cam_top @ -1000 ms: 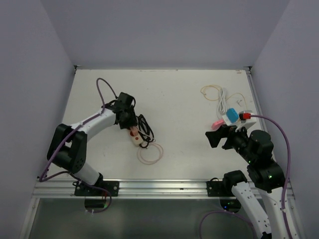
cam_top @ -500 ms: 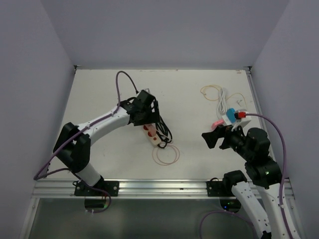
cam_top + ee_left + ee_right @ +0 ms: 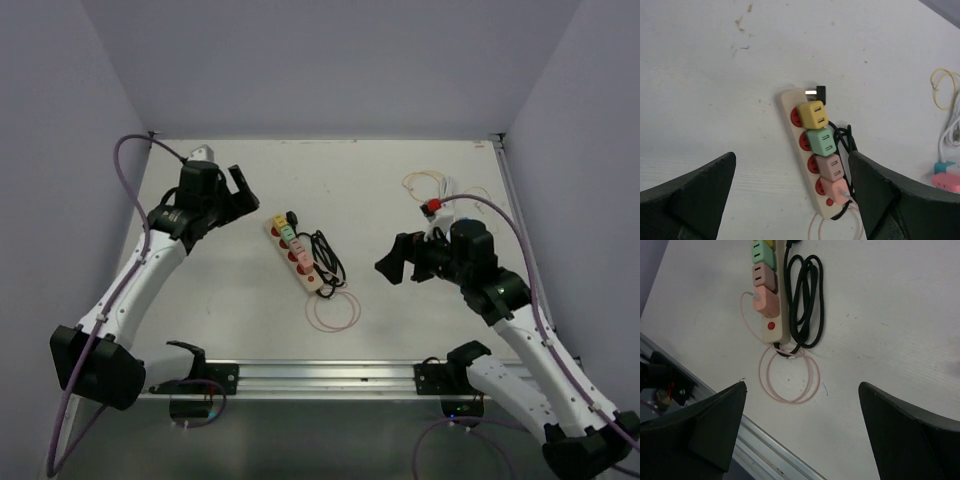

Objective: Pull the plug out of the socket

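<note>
A cream power strip (image 3: 300, 262) lies slantwise at mid-table, with yellow (image 3: 812, 114), green (image 3: 822, 141), mauve (image 3: 829, 166) and pink (image 3: 832, 190) cube plugs seated in its sockets. The pink plug (image 3: 766, 301) carries a thin pink cable that coils in a loop (image 3: 333, 312) near the strip's front end. A black plug (image 3: 817, 92) with bare prongs lies at the strip's far end, and its black cord (image 3: 325, 258) is coiled alongside. My left gripper (image 3: 232, 193) hangs open, up and to the left of the strip. My right gripper (image 3: 392, 258) is open to the strip's right.
At the back right lie a white cable (image 3: 952, 130), a yellow loop (image 3: 940, 87) and blue and pink adapters (image 3: 945, 175). A metal rail (image 3: 320, 375) runs along the table's near edge, close to the pink loop.
My left gripper opened, let go of the strip after dragging it rightward, and pulled back up and left. The right arm reached left toward the strip.
</note>
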You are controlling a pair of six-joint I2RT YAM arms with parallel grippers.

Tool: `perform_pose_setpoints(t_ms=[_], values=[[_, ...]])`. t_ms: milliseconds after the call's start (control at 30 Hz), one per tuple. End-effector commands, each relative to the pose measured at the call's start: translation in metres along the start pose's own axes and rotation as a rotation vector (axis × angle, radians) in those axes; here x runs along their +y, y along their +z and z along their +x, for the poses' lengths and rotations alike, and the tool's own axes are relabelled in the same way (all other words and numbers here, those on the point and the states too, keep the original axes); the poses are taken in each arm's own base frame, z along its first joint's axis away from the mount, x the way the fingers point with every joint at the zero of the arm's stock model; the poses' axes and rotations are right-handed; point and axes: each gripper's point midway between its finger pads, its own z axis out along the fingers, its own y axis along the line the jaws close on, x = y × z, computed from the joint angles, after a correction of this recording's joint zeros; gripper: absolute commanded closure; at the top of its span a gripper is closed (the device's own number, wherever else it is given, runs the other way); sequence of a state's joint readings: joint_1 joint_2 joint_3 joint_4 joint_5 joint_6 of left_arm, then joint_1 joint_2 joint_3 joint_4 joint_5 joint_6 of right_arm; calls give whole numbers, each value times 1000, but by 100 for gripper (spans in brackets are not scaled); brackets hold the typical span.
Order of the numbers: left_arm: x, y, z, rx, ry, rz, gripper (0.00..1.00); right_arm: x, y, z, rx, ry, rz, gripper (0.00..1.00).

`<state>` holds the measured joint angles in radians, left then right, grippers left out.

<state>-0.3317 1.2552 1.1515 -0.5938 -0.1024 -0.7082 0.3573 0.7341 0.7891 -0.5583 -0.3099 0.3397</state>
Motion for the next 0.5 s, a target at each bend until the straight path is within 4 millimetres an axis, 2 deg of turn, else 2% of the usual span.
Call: perform_pose_setpoints(t_ms=[0,33,67,100,133,167,200,233,267,333,367,433,467], values=[[44,-7,-1,-2,29,-45,2,28,25,-19,-26,-100,-20,1],[57,-12,-7,-20,18,-50,1,28,33,-21,-27,-123,22,1],[70,-9,3,2,16,-67,1,46,41,-12,-5,-168,-6,1],[74,-14,4,-3,23,-49,1,49,56,-1,45,-192,5,1],[85,-15,2,-14,9,-61,1,51,63,-6,26,-216,47,1],[91,-15,6,-13,9,-64,1,65,69,4,51,-252,24,1],[99,-16,13,-10,23,-70,1,69,85,14,82,-273,32,1],[107,-16,14,-17,22,-83,1,76,91,14,82,-289,29,1],[116,-14,25,-2,28,-102,1,84,99,19,86,-308,34,1],[125,-17,26,-39,40,-124,1,87,118,30,115,-339,61,1],[132,-14,37,-27,39,-135,1,92,123,31,104,-353,66,1],[133,-15,38,-63,39,-123,1,95,137,38,120,-380,83,1],[140,-12,49,-50,36,-134,1,100,141,38,104,-395,85,1]])
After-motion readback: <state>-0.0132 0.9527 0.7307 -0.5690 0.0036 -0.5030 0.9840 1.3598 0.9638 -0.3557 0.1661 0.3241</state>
